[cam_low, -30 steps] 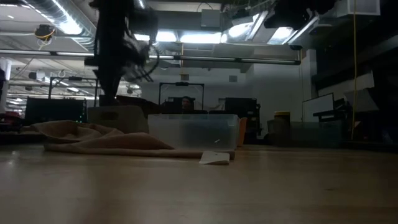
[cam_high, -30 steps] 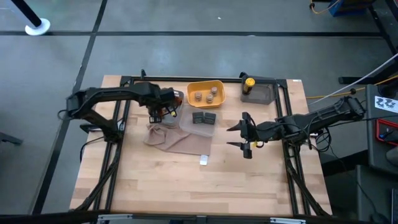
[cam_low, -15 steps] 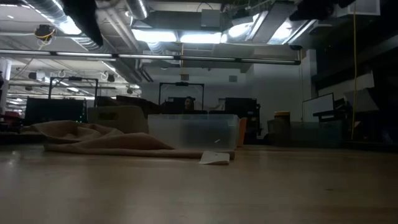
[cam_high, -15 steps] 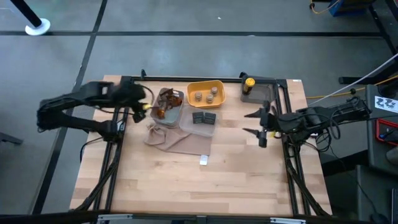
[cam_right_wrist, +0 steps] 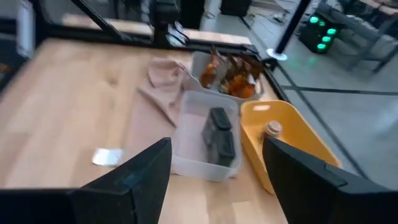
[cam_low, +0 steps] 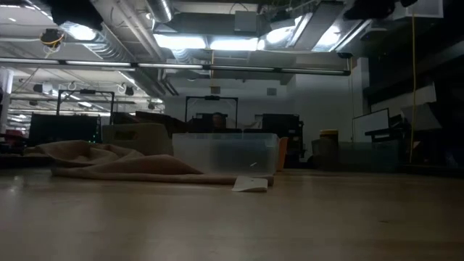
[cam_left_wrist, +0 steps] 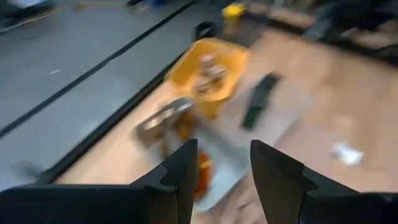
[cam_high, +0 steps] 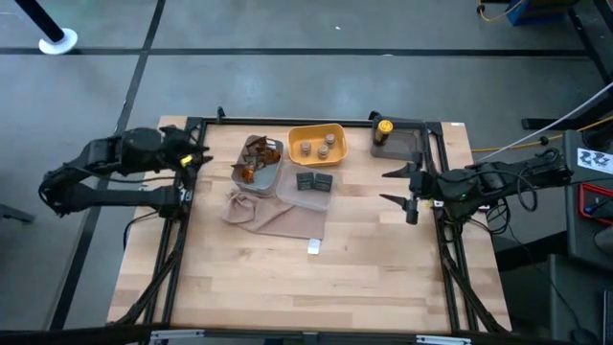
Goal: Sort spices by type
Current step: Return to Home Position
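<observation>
All the spices look sorted, I think: foil packets in the grey tray, tan jars in the yellow tray, dark boxes in the clear tray, yellow-capped bottle at the back, and the left claw and right claw hang empty, fingers apart, by the worktop's sides.

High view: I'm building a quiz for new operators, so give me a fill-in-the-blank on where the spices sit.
The yellow tray holds the round tan ___.
The clear tray holds the dark ___.
The right gripper, right of the clear tray, is ___ and empty.
Missing: jars; boxes; open.
</observation>
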You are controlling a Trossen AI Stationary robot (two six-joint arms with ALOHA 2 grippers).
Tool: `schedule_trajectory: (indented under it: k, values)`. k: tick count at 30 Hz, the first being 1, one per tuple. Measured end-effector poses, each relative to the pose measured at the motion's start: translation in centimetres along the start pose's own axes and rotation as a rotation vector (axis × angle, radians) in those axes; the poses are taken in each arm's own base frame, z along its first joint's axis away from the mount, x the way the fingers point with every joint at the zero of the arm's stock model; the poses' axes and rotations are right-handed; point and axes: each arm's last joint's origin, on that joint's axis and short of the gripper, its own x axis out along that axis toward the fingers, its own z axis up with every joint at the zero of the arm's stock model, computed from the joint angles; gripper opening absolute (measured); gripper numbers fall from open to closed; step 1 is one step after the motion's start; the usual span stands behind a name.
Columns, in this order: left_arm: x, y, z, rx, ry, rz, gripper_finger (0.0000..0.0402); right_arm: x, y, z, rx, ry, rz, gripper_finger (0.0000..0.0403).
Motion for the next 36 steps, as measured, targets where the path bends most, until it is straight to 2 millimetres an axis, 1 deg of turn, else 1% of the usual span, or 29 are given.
schedule_trajectory:
  k: [5,8,11,15,20,23,27,30,36]
  values:
    - [1.5,-0.5,-2.5,-0.018,-0.133,-0.189,0.0132,-1.5,-0.7,0.0,0.073,-0.053,0.059,0.0253]
    - [3.0,-0.8,-3.9,-0.027,-0.195,-0.249,0.0132,-2.4,-1.4,0.0,0.116,-0.093,0.109,0.0253]
    - [4.7,-1.1,-5.3,-0.029,-0.223,-0.298,0.0132,-2.5,-1.7,-0.7,0.143,-0.135,0.152,0.0253]
    - [6.9,-1.7,-6.8,-0.029,-0.271,-0.366,0.0132,-2.0,-1.7,-2.5,0.173,-0.19,0.197,0.0253]
    - [9.3,-2.3,-8.6,-0.015,-0.324,-0.431,0.0132,-1.0,-1.9,-5.8,0.254,-0.213,0.176,0.0253]
    - [10.4,-2.5,-9.7,0.004,-0.357,-0.478,0.0132,-0.6,-1.9,-7.8,0.307,-0.211,0.179,0.0253]
    - [11.3,-2.8,-11.0,0.018,-0.386,-0.558,0.0132,-0.3,-1.9,-10.4,0.378,-0.205,0.2,0.0253]
    - [11.9,-2.9,-11.8,0.011,-0.395,-0.582,0.0132,-0.3,-2.0,-12.0,0.411,-0.226,0.197,0.0253]
    - [12.7,-2.9,-13.1,0.003,-0.415,-0.586,0.0132,-0.5,-1.8,-14.2,0.444,-0.295,0.219,0.0253]
